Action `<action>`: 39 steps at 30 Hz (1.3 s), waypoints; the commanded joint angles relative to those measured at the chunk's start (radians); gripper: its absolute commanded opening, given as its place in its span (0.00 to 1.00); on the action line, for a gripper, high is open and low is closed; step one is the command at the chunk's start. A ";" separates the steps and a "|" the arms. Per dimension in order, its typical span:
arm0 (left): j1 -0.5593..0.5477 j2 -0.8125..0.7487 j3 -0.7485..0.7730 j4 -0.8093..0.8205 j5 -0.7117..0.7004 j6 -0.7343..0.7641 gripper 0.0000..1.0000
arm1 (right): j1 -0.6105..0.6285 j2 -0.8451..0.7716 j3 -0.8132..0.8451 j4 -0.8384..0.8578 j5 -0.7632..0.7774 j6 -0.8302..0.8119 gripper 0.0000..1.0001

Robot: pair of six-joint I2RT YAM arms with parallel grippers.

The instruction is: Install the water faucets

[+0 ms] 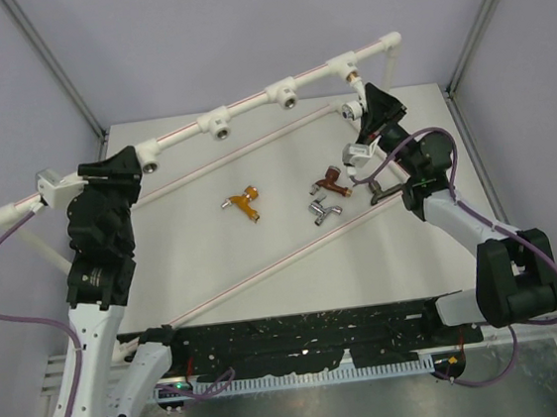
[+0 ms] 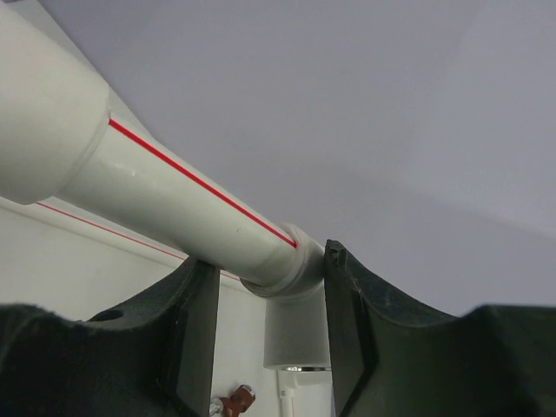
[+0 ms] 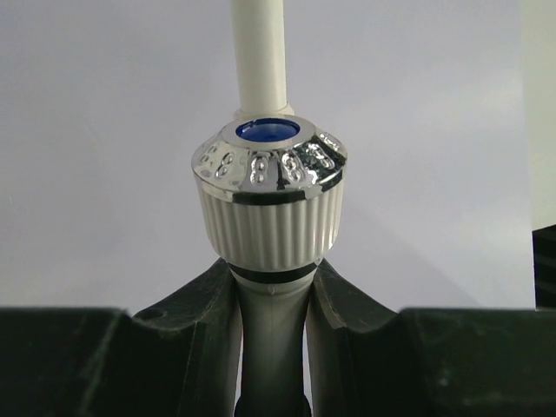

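Observation:
The white pipe frame (image 1: pixel 247 100) stands across the back of the table with several tee sockets. My left gripper (image 1: pixel 133 169) is closed around the pipe at the leftmost tee socket (image 2: pixel 295 334); the pipe touches one finger and the tee collar the other, under my left gripper (image 2: pixel 265 261). My right gripper (image 1: pixel 368 109) is shut on the white faucet (image 3: pixel 271 330) just below its ribbed, chrome-capped knob (image 3: pixel 269 187), holding it below the rightmost tee socket (image 1: pixel 347 65). The orange-gold faucet (image 1: pixel 246 203), copper-brown faucet (image 1: pixel 331 180), chrome faucet (image 1: pixel 323 209) and dark bronze-grey faucet (image 1: pixel 383 193) lie on the table.
Two long white pipes with red stripes (image 1: pixel 252 146) (image 1: pixel 293 252) lie diagonally across the table. Metal cage posts (image 1: pixel 54 63) stand at the back corners. The black rail (image 1: pixel 301 331) runs along the near edge.

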 commanded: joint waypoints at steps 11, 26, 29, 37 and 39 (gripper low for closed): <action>0.000 -0.005 0.054 0.024 0.094 0.218 0.08 | 0.008 -0.035 0.091 -0.147 0.036 -0.112 0.05; 0.002 -0.016 0.033 0.024 0.119 0.242 0.06 | 0.008 -0.079 0.220 -0.441 0.070 0.002 0.05; 0.002 -0.019 0.031 0.030 0.126 0.245 0.06 | 0.016 -0.067 0.224 -0.434 0.083 0.063 0.05; 0.002 -0.025 0.019 0.051 0.137 0.263 0.08 | 0.020 -0.033 0.229 -0.353 0.103 0.331 0.05; 0.002 -0.026 0.017 0.056 0.139 0.277 0.09 | 0.020 -0.021 0.231 -0.317 0.102 0.458 0.05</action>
